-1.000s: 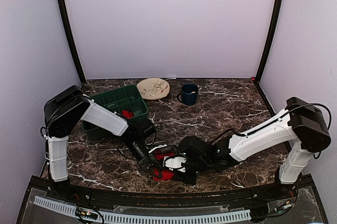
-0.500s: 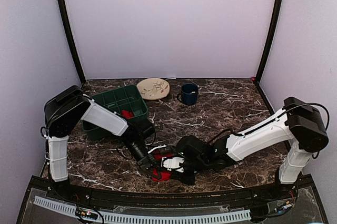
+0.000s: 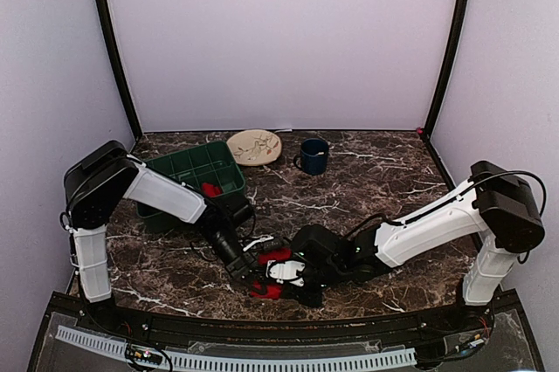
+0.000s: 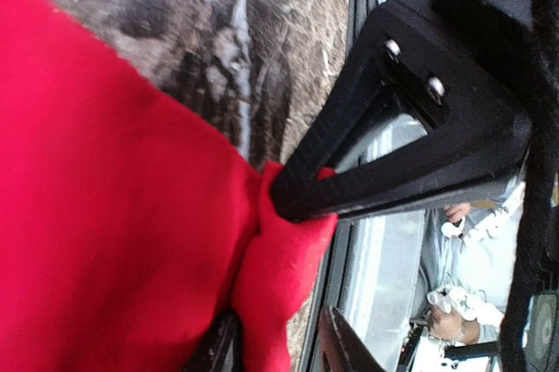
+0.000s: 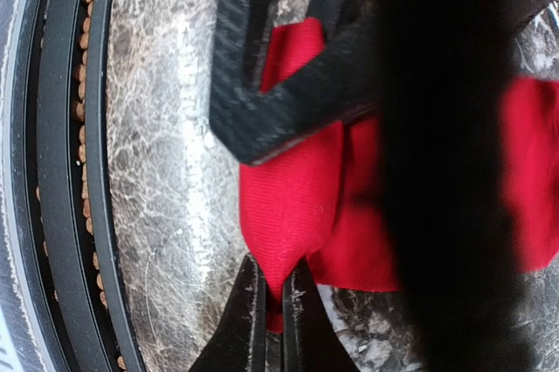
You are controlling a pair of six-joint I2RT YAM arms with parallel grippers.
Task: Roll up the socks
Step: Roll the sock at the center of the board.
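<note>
Dark marble tabletop [image 3: 376,182], near edge: left gripper [image 3: 251,269] open, right gripper [image 5: 275,302] pinches 1 red fabric sock [image 4: 105,215], looks mid-roll. Next move probably needs another coordinated tuck.

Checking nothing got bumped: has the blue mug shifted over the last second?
No. The blue mug sits in the same spot beside the plate, near the back wall.

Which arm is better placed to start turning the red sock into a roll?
Probably the right. The right gripper is pinched shut on a folded edge of the red sock; the left gripper has its two fingers open on either side of the cloth, better suited to anchoring.
</note>
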